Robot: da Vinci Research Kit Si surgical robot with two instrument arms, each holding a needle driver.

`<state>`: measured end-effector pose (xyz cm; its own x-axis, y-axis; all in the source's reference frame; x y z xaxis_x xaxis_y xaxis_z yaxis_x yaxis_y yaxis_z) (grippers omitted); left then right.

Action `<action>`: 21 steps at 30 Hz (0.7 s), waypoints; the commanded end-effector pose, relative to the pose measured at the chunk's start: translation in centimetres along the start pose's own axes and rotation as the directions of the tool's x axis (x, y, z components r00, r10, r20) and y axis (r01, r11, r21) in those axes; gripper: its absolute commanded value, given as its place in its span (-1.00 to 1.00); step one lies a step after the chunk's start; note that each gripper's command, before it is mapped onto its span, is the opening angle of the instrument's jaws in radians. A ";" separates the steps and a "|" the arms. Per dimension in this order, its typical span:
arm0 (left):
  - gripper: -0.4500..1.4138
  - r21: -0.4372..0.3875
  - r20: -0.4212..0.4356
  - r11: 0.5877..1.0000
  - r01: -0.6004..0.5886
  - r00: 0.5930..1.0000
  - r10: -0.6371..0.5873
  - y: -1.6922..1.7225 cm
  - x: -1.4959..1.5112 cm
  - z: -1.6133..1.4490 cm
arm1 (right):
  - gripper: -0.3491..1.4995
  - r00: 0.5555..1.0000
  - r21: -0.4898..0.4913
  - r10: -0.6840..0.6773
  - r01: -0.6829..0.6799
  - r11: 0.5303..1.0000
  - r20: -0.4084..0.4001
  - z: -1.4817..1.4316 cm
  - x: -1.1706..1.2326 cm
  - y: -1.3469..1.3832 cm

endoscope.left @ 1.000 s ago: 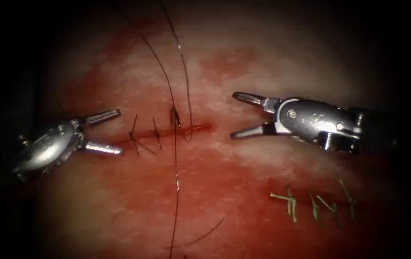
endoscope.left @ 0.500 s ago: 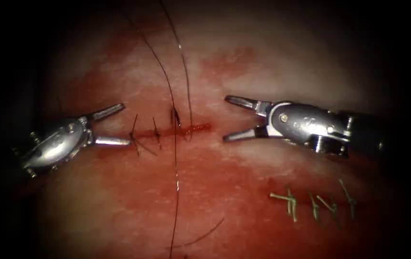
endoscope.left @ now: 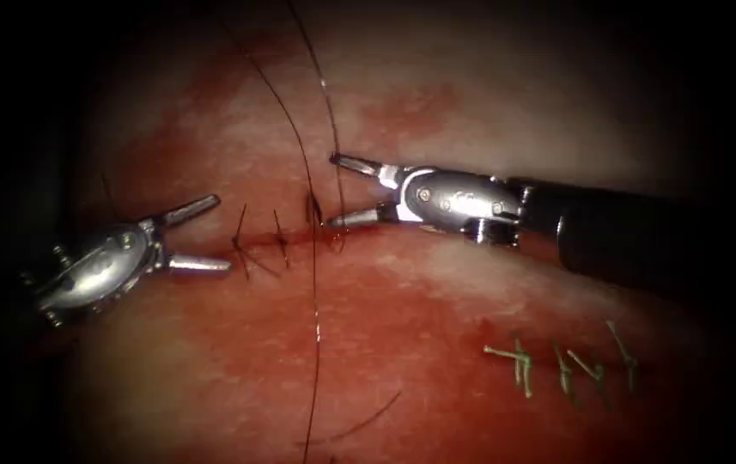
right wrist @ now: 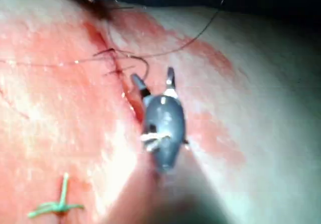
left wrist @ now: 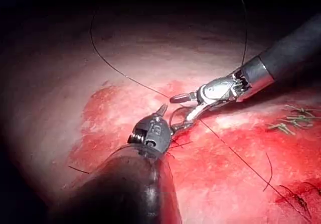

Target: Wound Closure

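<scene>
Endoscope view. Landmark: the cut (endoscope.left: 299,238), long axis running left-right across the tissue (endoscope.left: 436,112), stitched over its left stretch by dark stitches (endoscope.left: 260,245).

Left hand (endoscope.left: 217,234) sits just off the cut's left end, jaws spread wide and pointing right toward the stitches, holding nothing. Upper jaw lies above the cut line, lower jaw level with it. In the left wrist view the same hand (left wrist: 165,117) sits beside the stitched stretch.

Thread (endoscope.left: 312,283): a dark strand crosses the cut at right angles, long axis top to bottom, passing through the tissue at the last stitch. A second strand arcs up from the cut, right of the first.

Right hand (endoscope.left: 333,191) has come in from the right over the past second and now stands at the cut's right end, jaws apart, pointing left. The upper strand runs between its tips; lower tip rests at the cut line. Jaws not closed on anything. Right wrist view: right hand (right wrist: 153,78) spread, tips beside the cut.

Needle: cannot tell where it is.

Below and right of the cut: green thread ends (endoscope.left: 556,361), well apart.
</scene>
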<state>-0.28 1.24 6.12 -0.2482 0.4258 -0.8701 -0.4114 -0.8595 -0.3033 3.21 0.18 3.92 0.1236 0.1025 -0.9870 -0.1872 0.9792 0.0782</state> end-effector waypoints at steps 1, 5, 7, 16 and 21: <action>-0.17 0.000 -0.002 1.000 -0.003 1.000 0.003 -0.02 -0.02 0.06 | 0.43 1.000 0.008 -0.011 0.011 1.000 -0.014 0.19 -0.16 -0.05; -0.17 -0.002 -0.004 1.000 -0.005 1.000 0.005 -0.01 -0.04 0.05 | 0.29 1.000 0.027 -0.013 0.014 1.000 -0.022 0.28 -0.21 -0.14; -0.17 -0.002 -0.004 1.000 -0.006 1.000 0.006 -0.01 -0.05 0.05 | 0.25 1.000 0.034 -0.002 0.003 0.999 -0.021 0.32 -0.21 -0.16; -0.17 -0.003 -0.006 1.000 -0.010 1.000 0.010 0.02 -0.09 0.03 | 0.05 1.000 0.035 0.011 -0.011 0.999 -0.021 0.34 -0.19 -0.16; -0.17 -0.003 -0.007 1.000 -0.011 1.000 0.011 0.02 -0.11 0.03 | -0.28 1.000 0.035 0.014 -0.014 0.999 -0.021 0.34 -0.17 -0.13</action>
<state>-0.24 1.14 6.16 -0.2476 0.4155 -0.8752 -0.4066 -0.8645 -0.2954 3.47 0.07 4.09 0.1028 0.1150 -0.9880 -0.1548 0.9830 0.0983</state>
